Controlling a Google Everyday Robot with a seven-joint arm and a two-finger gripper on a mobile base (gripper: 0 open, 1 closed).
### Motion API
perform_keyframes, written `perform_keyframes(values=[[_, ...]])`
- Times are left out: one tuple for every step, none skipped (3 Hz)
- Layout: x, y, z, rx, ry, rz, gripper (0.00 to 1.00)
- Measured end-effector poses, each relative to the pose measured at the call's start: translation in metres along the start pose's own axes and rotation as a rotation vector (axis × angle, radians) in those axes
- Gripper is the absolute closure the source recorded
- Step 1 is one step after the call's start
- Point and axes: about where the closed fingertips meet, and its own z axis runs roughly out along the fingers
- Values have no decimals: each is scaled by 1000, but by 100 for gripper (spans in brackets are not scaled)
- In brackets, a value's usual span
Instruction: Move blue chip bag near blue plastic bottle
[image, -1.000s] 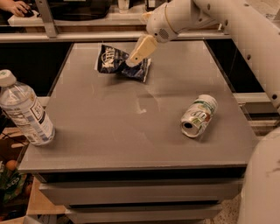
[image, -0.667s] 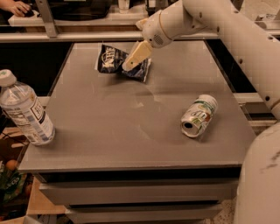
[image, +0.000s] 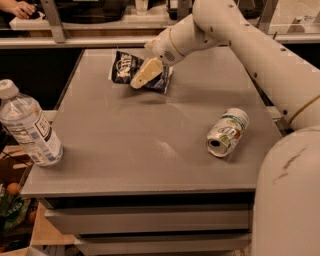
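The blue chip bag (image: 124, 66) lies crumpled at the far middle of the grey table (image: 150, 150). My gripper (image: 144, 75) reaches down from the right and sits right over the bag's right half, hiding part of it. The blue plastic bottle (image: 27, 125), clear with a white cap and white label, stands upright at the table's near left corner, far from the bag and the gripper.
A green-and-white soda can (image: 228, 132) lies on its side at the right of the table, its open end toward me. My white arm (image: 260, 55) spans the far right. Shelving and a person's hand (image: 20, 8) are behind the table.
My gripper has shifted a little left and down over the chip bag. The bag, the bottle and the can have stayed where they were.
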Motion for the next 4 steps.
perform_keyframes(values=[[9,4,10,-23,15,20,39],[15,6,11,-33,33,28,64],[12,6,2,-32,59,6,85],[-4,12,-12,-49,74,-53,100]])
